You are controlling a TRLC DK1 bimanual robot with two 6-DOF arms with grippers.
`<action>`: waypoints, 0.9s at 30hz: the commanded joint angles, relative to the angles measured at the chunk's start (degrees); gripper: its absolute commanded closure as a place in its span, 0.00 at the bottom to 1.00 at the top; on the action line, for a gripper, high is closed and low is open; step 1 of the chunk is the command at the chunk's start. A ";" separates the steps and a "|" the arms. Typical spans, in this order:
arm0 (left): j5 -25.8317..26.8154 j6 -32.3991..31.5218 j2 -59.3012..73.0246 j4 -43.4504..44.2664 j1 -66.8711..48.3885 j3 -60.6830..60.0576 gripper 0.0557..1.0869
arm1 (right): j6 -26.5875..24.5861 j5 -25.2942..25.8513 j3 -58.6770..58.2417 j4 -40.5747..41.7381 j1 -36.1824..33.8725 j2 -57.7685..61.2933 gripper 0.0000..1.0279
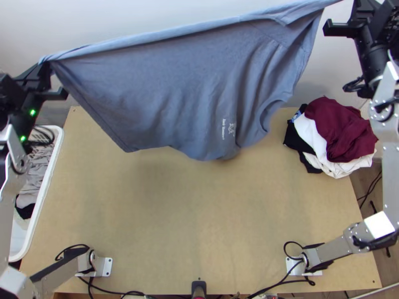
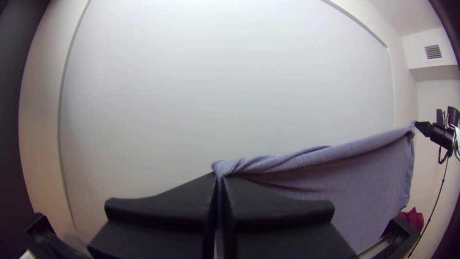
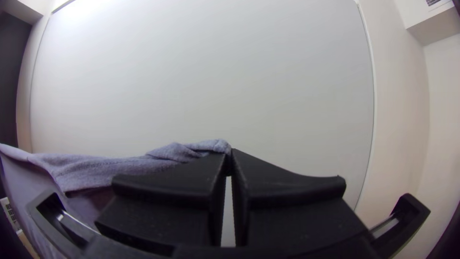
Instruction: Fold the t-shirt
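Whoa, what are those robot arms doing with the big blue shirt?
The robot's left pincer and right pincer are each pinching the blue t-shirt by its top edge, so it stretches between them and hangs down at the far side of the table. It isn't folded yet. A pile of clothes lies on the right.

No text can be read; the white print (image 1: 229, 129) on the shirt (image 1: 169, 94) is too small.
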 commanded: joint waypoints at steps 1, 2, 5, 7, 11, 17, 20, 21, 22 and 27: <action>-4.69 0.31 9.73 -1.79 -6.23 9.37 0.97 | -1.42 0.38 1.44 6.39 -3.46 6.11 0.97; -5.30 0.31 11.66 -2.67 -6.85 11.75 0.97 | -2.04 0.46 1.97 7.45 -3.55 7.17 0.97; -6.62 -0.05 17.82 -5.04 -8.08 19.39 0.97 | -2.74 0.46 2.49 10.70 -3.64 9.27 0.97; -8.29 -0.05 22.39 -5.57 -8.69 24.31 0.97 | -3.71 1.34 2.58 13.07 -3.46 10.77 0.97; -13.30 0.04 32.32 -8.20 -9.57 37.06 0.97 | -5.38 5.82 3.20 20.72 -3.72 14.64 0.97; -18.04 1.19 39.53 -7.32 -10.80 46.46 0.97 | -6.78 11.80 3.81 30.83 -5.48 17.62 0.97; -19.71 1.19 39.09 -7.32 -11.86 46.20 0.97 | -6.96 14.09 3.73 33.20 -5.83 17.10 0.97; -20.33 1.01 38.65 -7.41 -11.86 45.67 0.97 | -6.87 14.70 3.37 33.20 -5.75 16.39 0.97; -21.74 0.92 38.21 -7.41 -11.86 45.32 0.97 | -6.87 15.32 2.76 33.29 -5.66 15.52 0.97; -22.79 -0.66 30.91 -9.26 -11.15 37.85 0.97 | -6.70 16.28 -6.29 33.46 -4.16 6.29 0.97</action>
